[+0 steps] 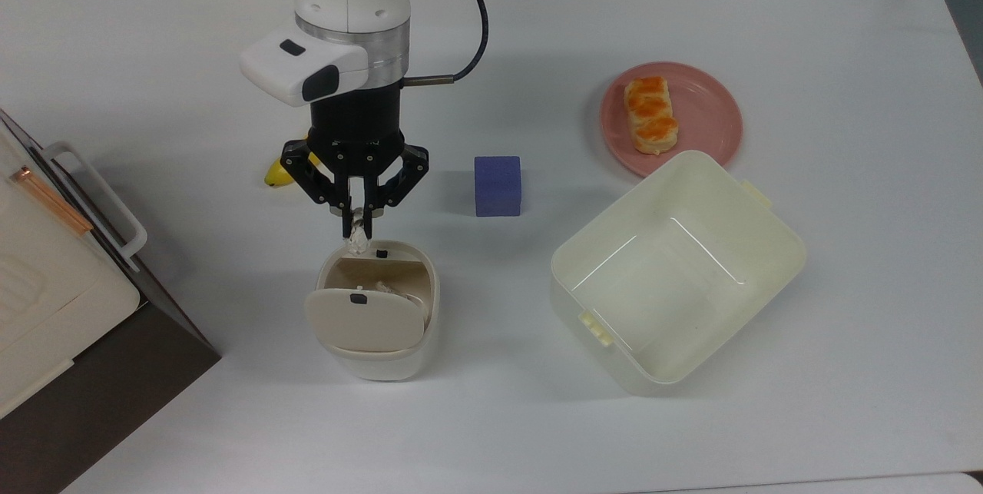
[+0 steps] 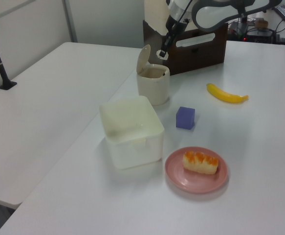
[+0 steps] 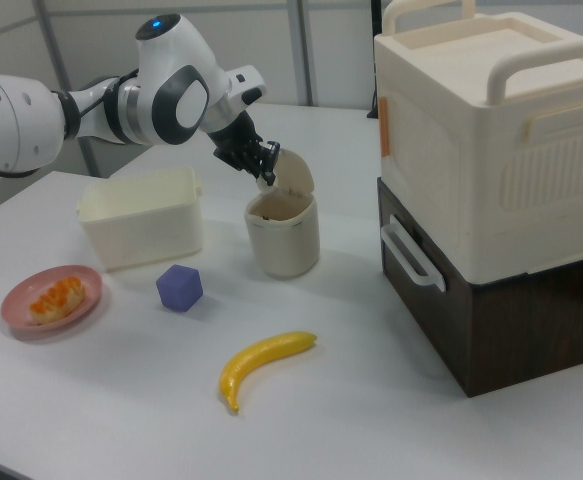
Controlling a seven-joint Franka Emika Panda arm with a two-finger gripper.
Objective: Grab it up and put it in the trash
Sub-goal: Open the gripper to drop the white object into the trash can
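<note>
Bin (image 1: 376,356) standing open on the desk (image 1: 768,432), flap tipped up, and just above its far rim the paper wad (image 1: 355,237) pinched in the narrow gripper (image 1: 358,223): carrying step, calling next for a short advance over the opening before release.

White tables (image 2: 44,112) stand before pale partition walls (image 2: 108,22) under even light

In the top view, the trash (image 1: 378,309) sits left of the tub (image 1: 676,271), cube (image 1: 498,185) behind them.
</note>
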